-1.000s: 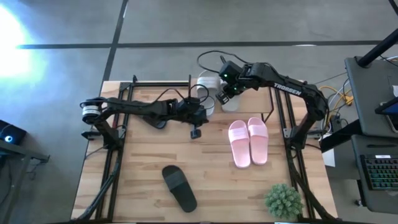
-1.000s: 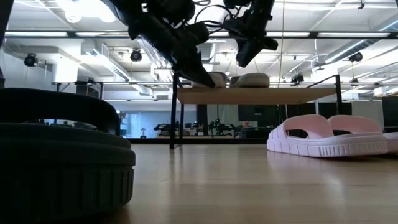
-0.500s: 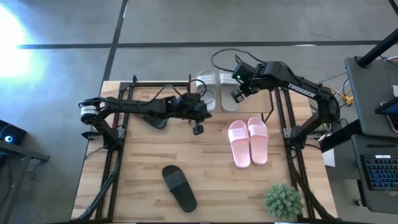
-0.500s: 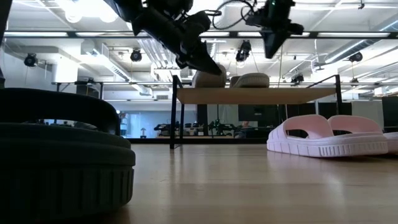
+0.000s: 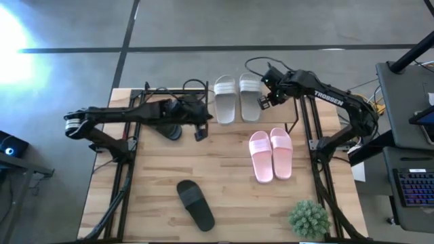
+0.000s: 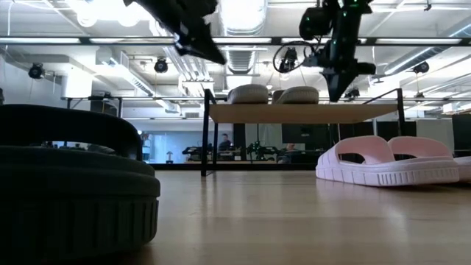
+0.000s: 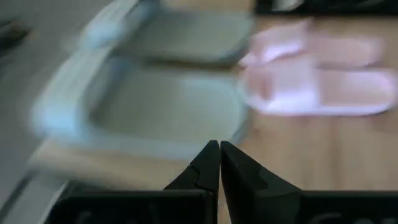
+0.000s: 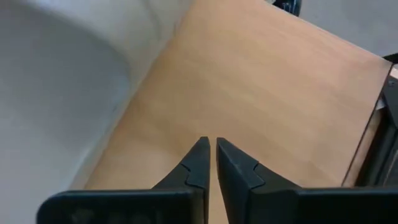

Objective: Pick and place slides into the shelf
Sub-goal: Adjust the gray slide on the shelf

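Pale grey rubber slide sandals (image 5: 237,99), a pair with broad straps, set side by side on the low shelf with light wooden board and thin black metal frame (image 6: 302,112) at the far edge of the desk (image 5: 224,183). Pink rubber pair (image 5: 271,154) lying together on the bare desk, near the shelf on the right arm's side. One black rubber slide (image 5: 195,205) alone toward the near edge, well apart from the rest; a dark shape under the left arm possibly the other black one, too hidden to tell.

Right end effector (image 5: 263,103) hanging just beside the grey pair at the shelf's right end, fingers nearly pressed together with only a sliver between, holding nothing. Left end effector (image 5: 199,134) just off the shelf's left side, above the desk, fingers pressed together, also empty. Small green potted plant (image 5: 310,218) at the near right corner, clear of the work.

Likely next: a pink slide, nearest the right arm. Best done by spreading the fingers wide before descending, pinching the broad strap rather than the sole, lifting clear of its twin, and setting it beside the grey pair without nudging them.
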`<state>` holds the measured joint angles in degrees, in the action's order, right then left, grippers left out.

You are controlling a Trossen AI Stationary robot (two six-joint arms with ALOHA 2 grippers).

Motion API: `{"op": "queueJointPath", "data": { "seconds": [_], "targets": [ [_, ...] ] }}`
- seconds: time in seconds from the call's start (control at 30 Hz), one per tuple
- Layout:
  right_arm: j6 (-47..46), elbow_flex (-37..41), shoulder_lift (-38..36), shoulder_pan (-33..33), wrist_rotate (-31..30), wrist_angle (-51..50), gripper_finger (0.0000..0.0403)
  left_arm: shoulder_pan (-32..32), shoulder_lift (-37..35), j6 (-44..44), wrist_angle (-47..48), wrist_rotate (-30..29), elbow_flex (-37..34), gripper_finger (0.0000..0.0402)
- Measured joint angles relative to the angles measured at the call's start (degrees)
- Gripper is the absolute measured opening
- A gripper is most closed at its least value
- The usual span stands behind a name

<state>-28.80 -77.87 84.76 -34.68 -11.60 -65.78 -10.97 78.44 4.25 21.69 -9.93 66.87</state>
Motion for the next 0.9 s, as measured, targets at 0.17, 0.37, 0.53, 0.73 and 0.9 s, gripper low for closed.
{"op": "queueJointPath", "data": {
  "seconds": [0.17, 0.37, 0.53, 0.73, 0.9],
  "targets": [
    [2.0, 2.04, 0.07, -0.98, 3.53, 7.05, 0.0009, -1.91, -2.26, -4.15, 5.24, -8.13, -1.87, 0.0],
    [2.28, 2.25, 1.39, -0.98, 5.87, 10.87, 0.0009, -4.91, -2.15, -7.05, 5.26, -8.42, -5.39, 0.0],
    [2.48, 2.25, 1.52, -0.98, 6.97, 11.13, 0.0009, -5.97, -1.87, -7.1, 4.46, -8.35, -6.69, 0.0],
    [3.39, 2.25, 1.54, -0.84, 7.59, 13.06, 0.0008, -7.48, -1.8, -7.08, 4.11, -8.27, -7.55, 0.0],
    [4.27, 2.25, 1.54, -0.84, 9.84, 15.44, 0.0008, -8.76, -1.78, -7.08, 3.7, -8.2, -7.62, 0.0]
  ]
}}
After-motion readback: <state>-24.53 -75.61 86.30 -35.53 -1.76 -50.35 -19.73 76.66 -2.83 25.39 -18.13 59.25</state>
